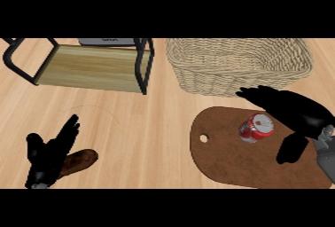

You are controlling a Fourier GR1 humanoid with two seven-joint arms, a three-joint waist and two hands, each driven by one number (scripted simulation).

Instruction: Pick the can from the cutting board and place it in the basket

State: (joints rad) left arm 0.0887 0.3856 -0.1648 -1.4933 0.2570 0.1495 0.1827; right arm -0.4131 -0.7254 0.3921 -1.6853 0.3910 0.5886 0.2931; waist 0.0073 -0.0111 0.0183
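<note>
The red can [255, 128] stands on the brown cutting board [229, 159] at lower right, below the wicker basket [237, 62]. The right hand [294, 113] hovers spread beside it; the left hand [49, 153] rests with straight fingers at lower left.

Counter [144, 128] layout, seen from above. Cutting board [229, 164] lies at near right. The can [255, 127] stands on the board, toward the middle of its far edge. Basket [239, 64] sits directly behind the board, at far right. A rack with a wooden shelf [91, 66] stands at far left, just beside the basket's left side. Right hand [294, 115] is over the board, just right of the can, fingers spread, not closed on it. Left hand [49, 153] rests at near left, fingers straight, partly over a small oblong item [82, 160] lying on the counter.
</note>
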